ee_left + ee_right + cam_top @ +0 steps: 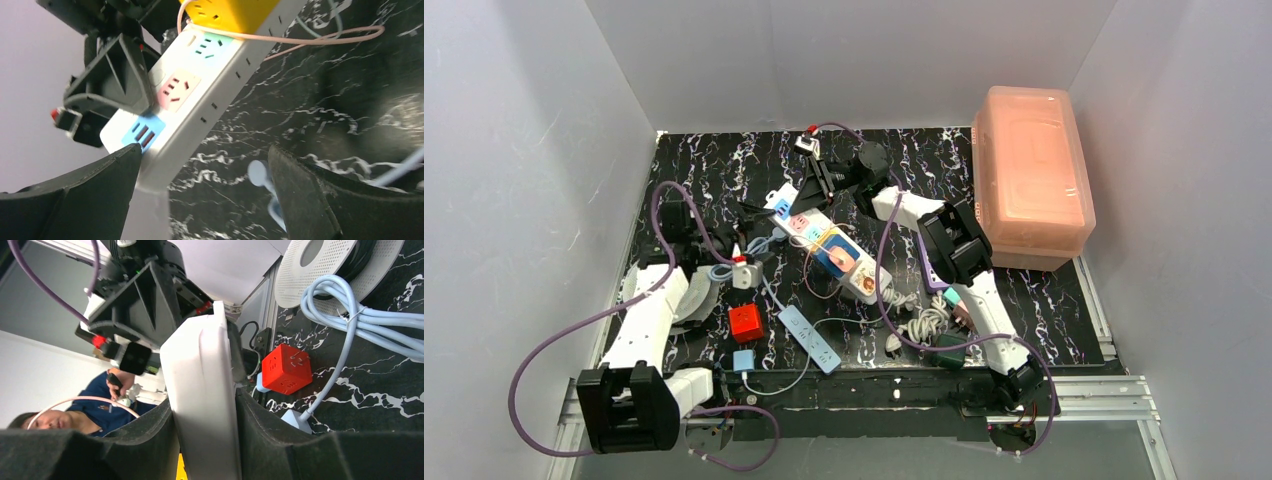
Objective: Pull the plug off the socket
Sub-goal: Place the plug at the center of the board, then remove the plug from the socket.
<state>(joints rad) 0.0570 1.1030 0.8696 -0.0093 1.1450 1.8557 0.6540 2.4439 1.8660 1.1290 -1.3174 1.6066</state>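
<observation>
The socket (pixel 824 245), a long white strip with pastel faces, lies slantwise mid-table. A yellow plug (pixel 235 12) sits in it past the green face, with a pink cord looped around it; from above the plug (pixel 829 240) shows mid-strip. My right gripper (pixel 204 400) is shut on the socket's white body (pixel 200 390) near its far end, and shows from above as the right gripper (pixel 816 188). My left gripper (pixel 204 150) is open. Its left finger (pixel 100 190) is by the blue USB end (pixel 144 131); the other finger (pixel 300 195) hangs over the table.
A red cube (pixel 745 322), a slim light-blue strip (pixel 810 338) and a small blue plug (pixel 744 360) lie near the front. A coiled light-blue cord (pixel 350 315) is nearby. An orange lidded box (pixel 1032 175) stands at the back right. Loose cables (pixel 919 325) lie by the right arm.
</observation>
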